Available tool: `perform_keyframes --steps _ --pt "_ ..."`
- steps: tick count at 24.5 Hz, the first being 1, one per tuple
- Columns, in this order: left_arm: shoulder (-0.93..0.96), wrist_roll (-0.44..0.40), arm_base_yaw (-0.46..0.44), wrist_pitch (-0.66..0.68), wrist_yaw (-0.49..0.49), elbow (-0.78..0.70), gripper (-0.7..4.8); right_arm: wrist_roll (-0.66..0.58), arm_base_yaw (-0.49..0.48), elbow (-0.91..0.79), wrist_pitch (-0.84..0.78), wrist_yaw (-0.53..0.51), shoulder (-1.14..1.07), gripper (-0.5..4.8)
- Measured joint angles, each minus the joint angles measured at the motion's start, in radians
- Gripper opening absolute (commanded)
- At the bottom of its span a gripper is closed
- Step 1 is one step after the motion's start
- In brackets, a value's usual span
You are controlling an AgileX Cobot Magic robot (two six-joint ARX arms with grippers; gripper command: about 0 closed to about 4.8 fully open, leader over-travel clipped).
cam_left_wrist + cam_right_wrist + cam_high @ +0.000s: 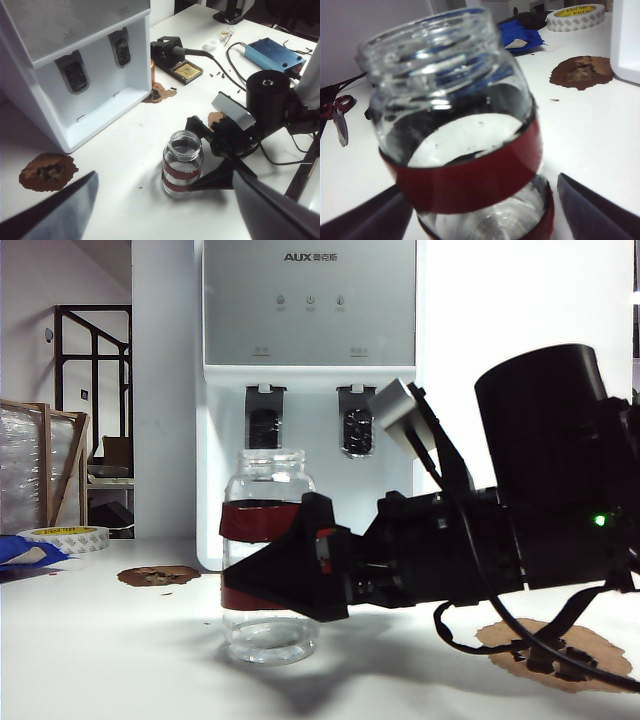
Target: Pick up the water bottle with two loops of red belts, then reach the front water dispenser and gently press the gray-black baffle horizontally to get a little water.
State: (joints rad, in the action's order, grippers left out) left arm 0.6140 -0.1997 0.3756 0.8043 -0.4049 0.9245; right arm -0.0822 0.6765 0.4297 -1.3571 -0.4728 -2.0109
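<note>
The water bottle (265, 480), a clear glass jar with two dark-red bands, stands upright on the white table before the water dispenser (308, 310). My right gripper (477, 185) is open, reaching in from the right with a dark finger on each side of the bottle's (460, 100) lower body; I cannot tell whether they touch it. The gray-black baffle (264, 426) is the left of the two paddles, behind and above the bottle. My left gripper (165, 172) hangs open and empty high above the table, looking down on the bottle (182, 150) and dispenser (100, 107).
A tape roll (65, 536) and blue cloth (20, 550) lie at the far left. Brown patches (158, 576) (545, 645) mark the table. A soldering station (175, 57) and blue box (272, 52) sit right of the dispenser. Scissors (340, 115) lie beyond the bottle.
</note>
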Motion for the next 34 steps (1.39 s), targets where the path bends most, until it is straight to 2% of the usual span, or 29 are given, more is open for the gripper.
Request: perform_keyframes --steps 1,2,16,18,24,26,29,34 --pt "0.000 0.000 0.000 0.000 0.000 0.000 4.35 0.000 0.000 0.000 -0.001 -0.003 0.000 3.90" --pt "0.000 0.000 0.000 0.000 0.000 0.000 4.35 0.002 0.000 0.000 -0.002 -0.004 0.000 3.56" --pt "0.000 0.000 0.000 0.000 0.001 0.000 4.34 0.005 0.000 -0.002 0.009 -0.013 0.023 3.39" --pt "0.000 0.000 0.000 0.000 0.001 0.000 4.34 0.015 0.000 -0.002 0.009 0.020 0.048 3.39" --pt "0.000 0.000 0.000 0.000 0.001 0.000 4.34 0.060 0.000 -0.002 0.009 0.197 0.093 3.40" --pt "0.000 0.000 0.000 0.000 0.001 0.000 4.34 0.060 0.000 -0.002 0.009 0.268 0.093 3.40" --pt "0.000 0.000 0.000 0.000 0.001 0.000 4.34 0.060 0.000 -0.002 0.010 0.435 0.094 3.40" --pt "0.000 0.000 0.000 0.000 0.001 0.000 4.34 0.073 0.000 0.006 0.010 0.581 0.106 3.39"
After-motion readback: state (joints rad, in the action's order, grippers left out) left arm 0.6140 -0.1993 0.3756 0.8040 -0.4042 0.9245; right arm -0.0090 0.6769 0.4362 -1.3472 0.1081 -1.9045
